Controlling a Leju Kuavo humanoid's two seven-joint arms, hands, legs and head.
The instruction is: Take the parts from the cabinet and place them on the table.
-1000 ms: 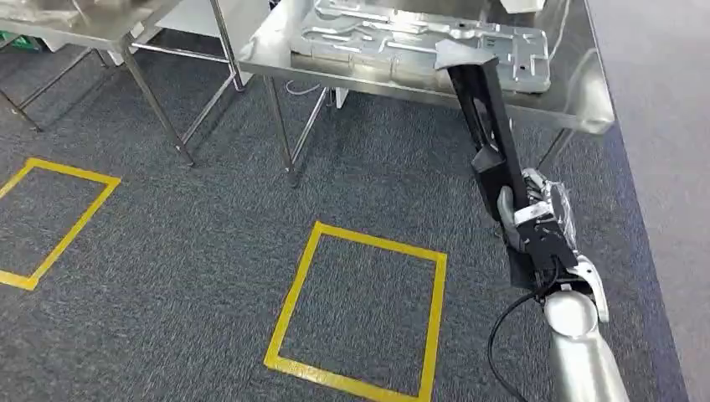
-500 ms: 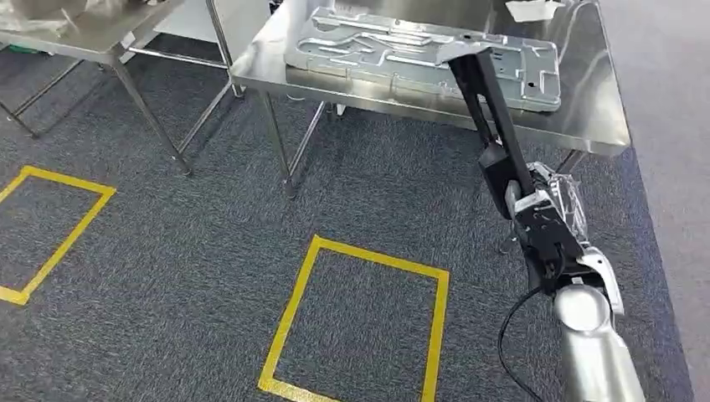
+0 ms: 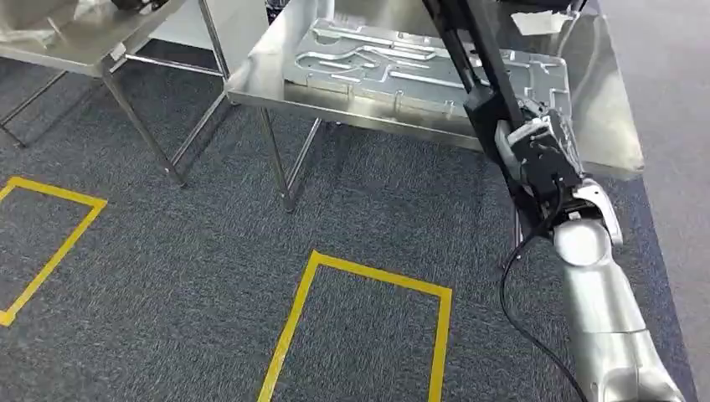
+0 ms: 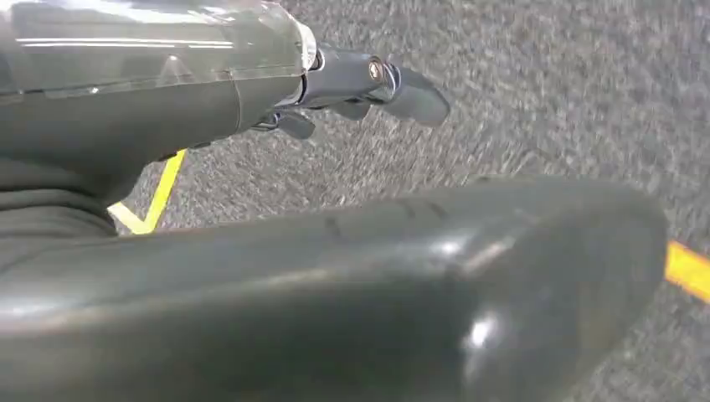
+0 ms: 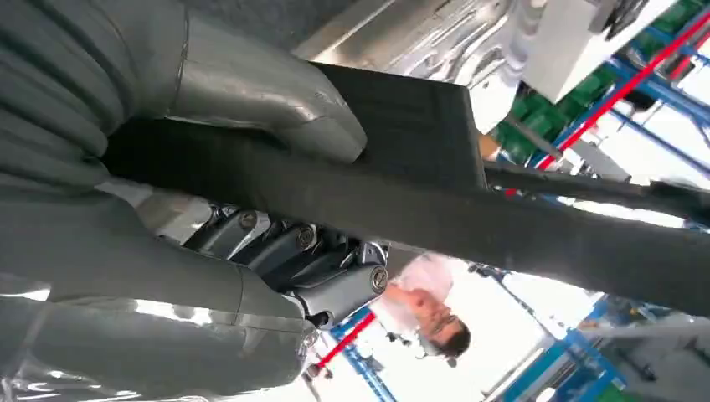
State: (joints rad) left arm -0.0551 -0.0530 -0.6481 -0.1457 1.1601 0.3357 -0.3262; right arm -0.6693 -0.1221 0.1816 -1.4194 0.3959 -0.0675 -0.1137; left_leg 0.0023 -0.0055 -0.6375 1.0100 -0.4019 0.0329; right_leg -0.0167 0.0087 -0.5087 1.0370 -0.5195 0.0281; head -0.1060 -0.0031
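Raised since a second ago, the long black bar-shaped part [image 3: 469, 54] now reaches over the stainless steel table [image 3: 603, 126], clasped by the right hand [image 3: 536, 151] and not yet set down. Left hand [image 4: 368, 84] hangs loose, holding nothing.

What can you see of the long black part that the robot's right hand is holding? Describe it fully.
The long black part is a slim, matte bar with a long slot along part of it; it looks like plastic or coated metal. It is tilted, its upper end running past the picture's top above the steel table and the pressed metal panel. The right hand grips its lower end, thumb on one face, fingers on the other.
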